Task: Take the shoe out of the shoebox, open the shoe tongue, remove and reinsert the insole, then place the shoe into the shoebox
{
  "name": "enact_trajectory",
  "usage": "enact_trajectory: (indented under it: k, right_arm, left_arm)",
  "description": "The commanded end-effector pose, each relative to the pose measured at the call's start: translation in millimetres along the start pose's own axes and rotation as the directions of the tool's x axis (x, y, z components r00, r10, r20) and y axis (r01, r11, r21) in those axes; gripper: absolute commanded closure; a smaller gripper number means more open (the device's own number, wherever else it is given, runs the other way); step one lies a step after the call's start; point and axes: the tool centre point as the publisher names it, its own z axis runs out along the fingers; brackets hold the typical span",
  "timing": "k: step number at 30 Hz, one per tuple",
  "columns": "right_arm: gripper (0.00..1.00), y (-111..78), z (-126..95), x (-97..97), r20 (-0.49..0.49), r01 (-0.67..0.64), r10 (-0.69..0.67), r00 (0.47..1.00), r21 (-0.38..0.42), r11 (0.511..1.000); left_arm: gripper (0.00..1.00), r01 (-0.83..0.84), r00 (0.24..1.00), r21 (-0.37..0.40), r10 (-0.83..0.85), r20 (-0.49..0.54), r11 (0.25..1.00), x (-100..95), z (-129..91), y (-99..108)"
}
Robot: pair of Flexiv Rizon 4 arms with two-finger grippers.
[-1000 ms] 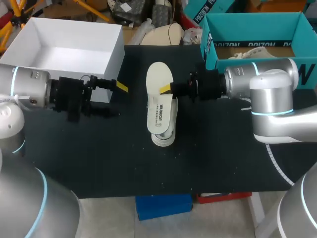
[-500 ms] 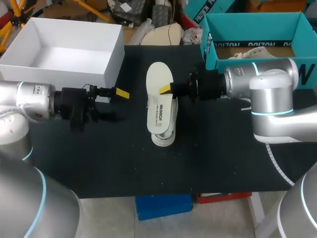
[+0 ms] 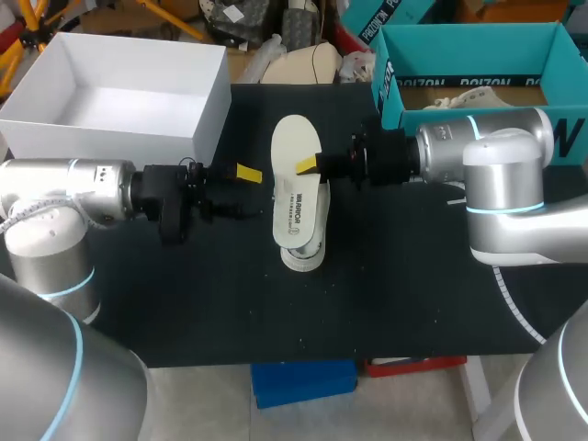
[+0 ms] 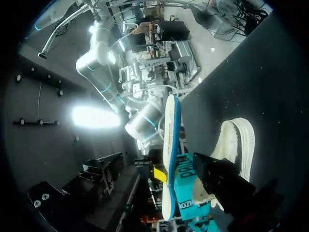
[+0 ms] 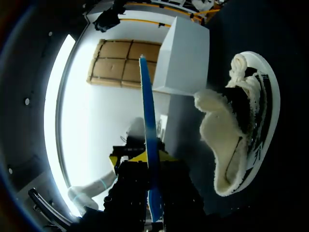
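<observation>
At the middle of the black table (image 3: 184,294) lies the white low shoe with a fleecy cream lining (image 3: 301,253), well apart from the open white cardboard shoebox (image 3: 209,115) at the far left corner. Over the shoe, running along its length, is the cream oval foam insole with a blue edge (image 3: 296,152). It hangs clear of the shoe. The right gripper (image 3: 310,166) is clenched on the insole near mid-length, one finger on each face; the right wrist view shows the insole edge-on between them. The left gripper (image 3: 243,191) is in the air above shoe height, just left of the insole, fingers spread and grasping nothing. Assessment: the insole is out, and reinsertion is the step in hand. To do it well, one end should be fed into the opening first at a shallow tilt, cream face up, and the other end then pressed flat. The shoe is light and unrestrained — it will likely slide or tip under a push, so the left gripper ought to steady its collar or heel before the right one drives in. The fleece may snag the foam edge — a slow feed is advised, with release only once the insole lies flat.
</observation>
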Motion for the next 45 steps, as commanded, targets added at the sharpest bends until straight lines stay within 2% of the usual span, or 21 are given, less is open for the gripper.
enact_trajectory:
  k: [1, 3, 6, 11, 14, 21, 25, 31, 33, 34, 35, 36, 37, 38, 45]
  right_arm:
    - [1.0, -0.2, 1, -0.2, 0.002, -0.001, 0.001, 1.0, -0.002, 1.0]
    - [1.0, -0.2, 1, -0.2, 0.002, -0.001, 0.001, 1.0, -0.002, 1.0]
    - [1.0, -0.2, 1, -0.2, 0.002, -0.001, 0.001, 1.0, -0.002, 1.0]
    - [1.0, -0.2, 1, -0.2, 0.002, -0.001, 0.001, 1.0, -0.002, 1.0]
    - [1.0, -0.2, 1, -0.2, 0.002, -0.001, 0.001, 1.0, -0.002, 1.0]
    - [1.0, -0.2, 1, -0.2, 0.002, -0.001, 0.001, 1.0, -0.002, 1.0]
    - [1.0, -0.2, 1, -0.2, 0.002, -0.001, 0.001, 1.0, -0.002, 1.0]
    - [1.0, -0.2, 1, -0.2, 0.002, -0.001, 0.001, 1.0, -0.002, 1.0]
    - [1.0, -0.2, 1, -0.2, 0.002, -0.001, 0.001, 1.0, -0.002, 1.0]
    - [1.0, -0.2, 1, -0.2, 0.002, -0.001, 0.001, 1.0, -0.002, 1.0]
    - [1.0, -0.2, 1, -0.2, 0.002, -0.001, 0.001, 1.0, -0.002, 1.0]
    - [0.84, -0.1, 1, 0.1, 0.002, 0.0, 0.0, 1.0, 0.0, 1.0]
    - [0.38, 0.3, 0, 0.7, 0.006, 0.002, -0.002, 1.0, 0.003, 1.0]
    - [0.0, 0.8, -1, 1.5, 0.014, 0.007, -0.007, 1.0, -0.003, 1.0]
    - [0.0, 1.9, -15, 7.8, 0.056, 0.029, -0.027, 0.998, -0.033, 0.999]
  left_arm:
    - [0.25, -0.024, 1.0, 0.035, 0.024, -0.017, 0.999, 7.3, 15, 2]
    - [0.27, -0.031, 0.999, 0.039, 0.032, -0.026, 0.999, 11.2, 20, 2]
    - [0.35, -0.028, 0.999, 0.038, 0.029, -0.032, 0.999, 16.4, 27, 3]
    - [0.4, -0.041, 0.999, -0.004, 0.041, -0.033, 0.999, 19.5, 36, 5]
    - [0.51, -0.051, 0.998, -0.023, 0.051, -0.035, 0.998, 20.9, 41, 7]
    - [0.52, -0.074, 0.996, -0.076, 0.07, -0.046, 0.994, 21.1, 47, 14]
    - [0.59, -0.072, 0.997, -0.102, 0.068, -0.046, 0.992, 21.2, 48, 17]
    - [0.63, -0.07, 0.997, -0.11, 0.065, -0.046, 0.992, 22.8, 48, 19]
    - [0.73, -0.065, 0.997, -0.117, 0.06, -0.05, 0.991, 24.0, 48, 20]
    - [0.97, -0.063, 0.997, -0.12, 0.057, -0.054, 0.991, 24.5, 48, 21]
    - [1.0, -0.061, 0.997, -0.122, 0.054, -0.06, 0.991, 25.2, 48, 21]
    - [1.0, -0.058, 0.997, -0.124, 0.05, -0.065, 0.991, 25.5, 48, 21]
    - [1.0, -0.057, 0.996, -0.125, 0.048, -0.072, 0.991, 25.9, 48, 21]
    - [1.0, -0.05, 0.996, -0.126, 0.041, -0.075, 0.991, 26.3, 47, 21]
    - [1.0, 0.018, 0.988, -0.131, -0.038, -0.151, 0.991, 23.0, 37, 14]
